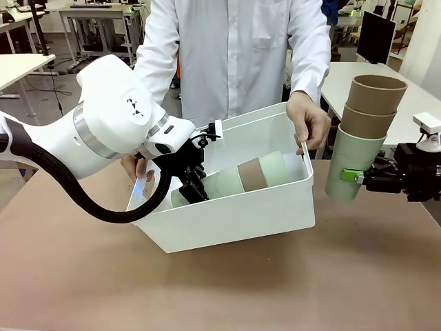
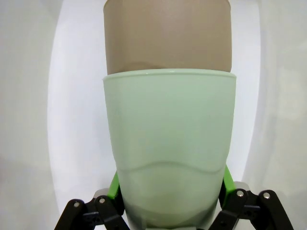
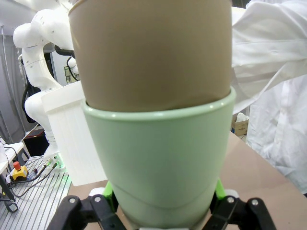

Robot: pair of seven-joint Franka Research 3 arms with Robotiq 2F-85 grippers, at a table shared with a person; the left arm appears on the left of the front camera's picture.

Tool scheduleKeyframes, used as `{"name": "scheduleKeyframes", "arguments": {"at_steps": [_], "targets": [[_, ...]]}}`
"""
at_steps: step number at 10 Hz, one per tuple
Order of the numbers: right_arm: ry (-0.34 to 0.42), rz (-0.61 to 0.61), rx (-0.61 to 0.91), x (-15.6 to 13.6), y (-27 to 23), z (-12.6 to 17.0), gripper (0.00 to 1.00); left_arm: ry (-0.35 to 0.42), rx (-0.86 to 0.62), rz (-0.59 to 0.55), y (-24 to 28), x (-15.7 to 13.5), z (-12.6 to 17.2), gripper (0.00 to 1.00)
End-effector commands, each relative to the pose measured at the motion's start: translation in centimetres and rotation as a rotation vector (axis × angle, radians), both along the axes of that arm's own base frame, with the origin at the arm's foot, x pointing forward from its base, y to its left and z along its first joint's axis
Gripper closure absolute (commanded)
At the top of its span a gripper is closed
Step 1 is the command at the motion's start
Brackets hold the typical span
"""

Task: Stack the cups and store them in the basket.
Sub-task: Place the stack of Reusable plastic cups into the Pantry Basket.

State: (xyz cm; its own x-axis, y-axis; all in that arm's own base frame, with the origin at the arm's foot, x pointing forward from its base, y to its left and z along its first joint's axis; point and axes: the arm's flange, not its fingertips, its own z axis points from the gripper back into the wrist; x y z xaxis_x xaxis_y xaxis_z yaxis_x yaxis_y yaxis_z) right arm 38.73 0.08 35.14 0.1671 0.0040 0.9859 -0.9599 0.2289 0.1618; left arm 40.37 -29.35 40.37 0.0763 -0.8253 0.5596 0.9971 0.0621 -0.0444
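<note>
Inside the tilted white basket (image 1: 262,207), the left gripper (image 1: 193,186) clamps the base of a lying stack (image 1: 242,177) of 3 matte cups: mint, tan, mint. Just right of the basket, the right gripper (image 1: 359,178) grips an upright stack (image 1: 367,131), 1 mint cup holding 2 tan ones. A person's hand (image 1: 310,123) holds the basket's rim.
</note>
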Motion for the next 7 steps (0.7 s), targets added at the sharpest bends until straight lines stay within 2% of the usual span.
{"name": "scheduleKeyframes", "arguments": {"at_steps": [1,4,7], "targets": [[-0.004,0.001,0.002,0.0,0.1,0.5,0.14,-0.024,-0.038,-0.028,0.0,-0.2,0.2,0.0],[-0.004,0.001,0.002,0.0,0.1,0.5,0.14,-0.006,-0.028,-0.037,1.2,-0.1,1.7,0.0],[-0.004,0.001,0.002,0.0,0.1,0.5,0.14,0.019,-0.046,-0.042,4.8,0.2,5.4,0.0]]}}
